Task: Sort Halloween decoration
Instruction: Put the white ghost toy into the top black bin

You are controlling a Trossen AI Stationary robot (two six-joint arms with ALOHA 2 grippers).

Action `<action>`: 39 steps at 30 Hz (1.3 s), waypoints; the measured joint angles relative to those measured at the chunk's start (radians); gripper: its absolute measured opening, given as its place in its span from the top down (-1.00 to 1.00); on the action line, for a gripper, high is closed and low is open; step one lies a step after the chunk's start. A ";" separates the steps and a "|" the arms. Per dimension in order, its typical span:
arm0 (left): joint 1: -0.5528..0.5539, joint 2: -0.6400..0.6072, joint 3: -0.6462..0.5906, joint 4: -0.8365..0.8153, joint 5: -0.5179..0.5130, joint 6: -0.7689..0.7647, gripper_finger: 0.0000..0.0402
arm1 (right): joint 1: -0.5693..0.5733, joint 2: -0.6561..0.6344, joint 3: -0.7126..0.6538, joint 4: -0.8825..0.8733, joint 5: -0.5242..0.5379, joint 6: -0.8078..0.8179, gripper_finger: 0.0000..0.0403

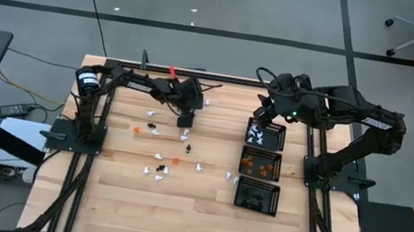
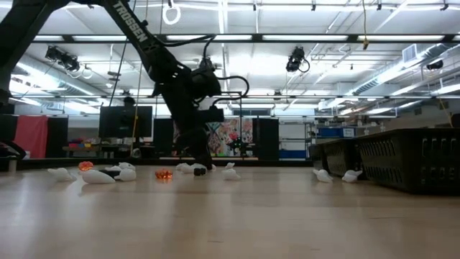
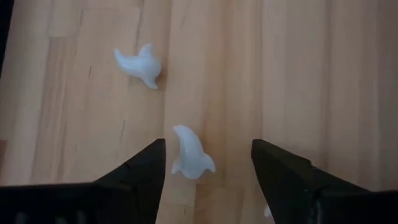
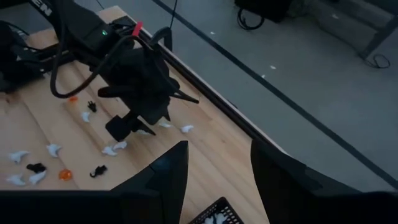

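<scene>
The left claw (image 3: pixel 208 163) hangs low over the desk (image 1: pixel 175 211) with its fingers spread wide, gripping nothing. A white ghost trinket (image 3: pixel 191 153) lies on the wood between the fingertips, nearer one finger, and a second white ghost (image 3: pixel 140 65) lies just beyond. The right claw (image 4: pixel 214 163) hovers above the far mesh tray (image 1: pixel 265 135), parted and empty.

Surface (image 1: pixel 133 213): trinkets (image 1: pixel 163 159) scattered across the left-centre. Three mesh trays (image 1: pixel 261 164) in a near-to-far row at right, each holding trinkets. Left pincer (image 1: pixel 185 121) over the scatter's far edge; right pincer (image 1: pixel 261 118) above the far tray.
</scene>
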 joint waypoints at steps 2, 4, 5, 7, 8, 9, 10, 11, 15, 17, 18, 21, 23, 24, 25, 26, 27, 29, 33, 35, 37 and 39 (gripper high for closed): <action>0.000 0.008 0.002 0.001 -0.012 -0.022 -0.11 | 0.000 0.000 0.000 0.005 -0.007 0.000 0.11; 0.004 0.012 0.003 0.002 -0.012 -0.031 -0.08 | 0.000 0.000 0.000 0.009 -0.009 0.000 0.11; 0.005 0.012 0.003 0.004 -0.012 -0.031 -0.07 | 0.000 0.000 0.000 0.010 -0.009 0.000 0.11; 0.005 0.013 0.003 0.005 -0.014 -0.031 -0.02 | 0.000 0.000 0.000 0.011 -0.010 0.000 0.11; 0.006 0.013 0.003 0.004 -0.015 -0.031 0.01 | 0.000 0.000 0.000 0.012 -0.010 0.000 0.11; 0.008 0.013 0.003 0.002 -0.015 -0.031 0.04 | 0.000 0.000 0.000 0.012 -0.010 0.000 0.11; 0.008 0.014 0.003 -0.001 -0.015 -0.031 0.09 | 0.000 0.000 0.000 0.012 -0.010 0.000 0.11; 0.008 0.014 0.004 -0.004 -0.015 -0.031 0.13 | 0.000 0.000 0.000 0.012 -0.010 0.000 0.11; 0.007 0.014 0.003 -0.007 -0.016 -0.030 0.33 | 0.000 0.000 0.000 0.012 -0.010 0.000 0.11; 0.008 0.015 0.003 -0.008 -0.018 -0.029 0.42 | 0.000 0.000 0.000 0.012 -0.011 0.000 0.11; 0.008 0.015 0.003 -0.008 -0.022 -0.029 0.46 | 0.000 0.000 0.000 0.012 -0.011 0.000 0.11; 0.008 0.016 0.003 -0.009 -0.029 -0.028 0.59 | 0.000 0.000 0.000 0.012 -0.011 0.001 0.11; 0.008 0.016 0.003 -0.009 -0.036 -0.027 0.69 | 0.000 0.000 0.000 0.012 -0.011 0.000 0.11; 0.008 0.016 0.003 -0.009 -0.041 -0.027 0.73 | 0.000 0.000 0.000 0.012 -0.012 0.000 0.11; 0.009 0.016 0.003 -0.010 -0.042 -0.027 0.77 | 0.000 0.000 0.000 0.012 -0.012 -0.003 0.11; 0.009 0.016 0.003 -0.011 -0.042 -0.028 0.80 | 0.000 0.000 0.000 0.012 -0.013 -0.004 0.11; 0.009 0.016 0.003 -0.012 -0.043 -0.028 0.82 | 0.000 0.000 0.000 0.012 -0.013 -0.005 0.11; 0.009 0.015 0.003 -0.015 -0.042 -0.028 0.84 | 0.000 0.000 0.000 0.012 -0.013 -0.007 0.11; 0.002 0.019 0.028 -0.049 -0.046 -0.028 0.81 | 0.000 0.000 0.000 0.012 -0.013 -0.020 0.11; 0.002 0.022 0.044 -0.065 -0.045 -0.028 0.81 | 0.000 0.000 0.000 0.012 -0.013 -0.025 0.11; 0.002 0.024 0.059 -0.076 -0.045 -0.031 0.81 | 0.000 0.000 0.000 0.012 -0.012 -0.026 0.11; 0.002 0.024 0.073 -0.080 -0.043 -0.036 0.82 | 0.000 0.000 0.000 0.011 -0.012 -0.030 0.11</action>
